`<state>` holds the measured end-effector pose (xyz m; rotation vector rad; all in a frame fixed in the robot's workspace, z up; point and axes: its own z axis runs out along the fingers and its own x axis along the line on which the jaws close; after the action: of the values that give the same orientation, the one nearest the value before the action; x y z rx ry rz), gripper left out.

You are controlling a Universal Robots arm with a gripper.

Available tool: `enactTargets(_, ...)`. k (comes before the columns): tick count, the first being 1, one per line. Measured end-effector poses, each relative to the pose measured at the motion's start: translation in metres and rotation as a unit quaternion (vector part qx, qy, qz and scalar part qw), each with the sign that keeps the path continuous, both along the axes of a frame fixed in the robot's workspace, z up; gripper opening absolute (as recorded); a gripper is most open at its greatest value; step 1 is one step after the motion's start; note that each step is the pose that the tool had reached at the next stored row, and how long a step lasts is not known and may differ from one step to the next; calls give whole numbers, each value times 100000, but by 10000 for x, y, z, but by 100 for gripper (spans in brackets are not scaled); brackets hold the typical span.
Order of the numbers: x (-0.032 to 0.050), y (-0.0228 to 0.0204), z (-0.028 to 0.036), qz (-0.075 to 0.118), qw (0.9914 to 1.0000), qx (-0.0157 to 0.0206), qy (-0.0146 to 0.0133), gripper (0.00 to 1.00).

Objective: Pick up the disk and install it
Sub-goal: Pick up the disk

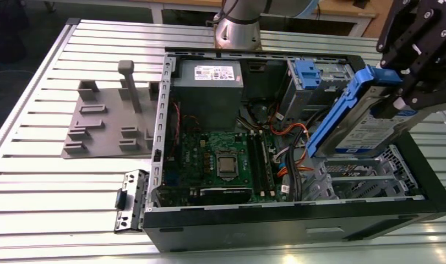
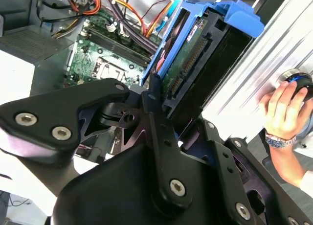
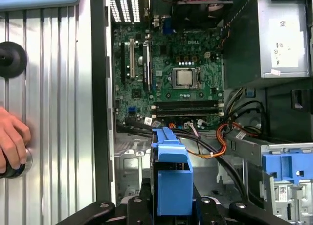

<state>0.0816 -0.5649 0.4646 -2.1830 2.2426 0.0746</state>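
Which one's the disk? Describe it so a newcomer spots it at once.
Find the open computer case on the slatted table. Over its side at the exterior view's right, the black gripper holds the disk tilted. Unlike the grey power supply box and blue-latched cage, it is a silver drive in a blue carrier.

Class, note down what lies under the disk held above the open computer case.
In the first wrist view, the disk, clamped in the end effector, hangs over black and orange cables and grey metal framing. Whatever sits directly beneath the disk is covered.
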Motion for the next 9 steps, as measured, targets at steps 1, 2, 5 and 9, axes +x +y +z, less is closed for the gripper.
enactTargets(1, 18, -13, -4, 1, 100000, 15, 4, 36)
enactTargets(2, 43, -22, -8, 3, 100000, 23, 9, 36)
enactTargets(5, 160, -37, -21, 1, 100000, 28, 90, 36)
enactTargets(9, 332, -40, -44, 4, 100000, 34, 280, 36)
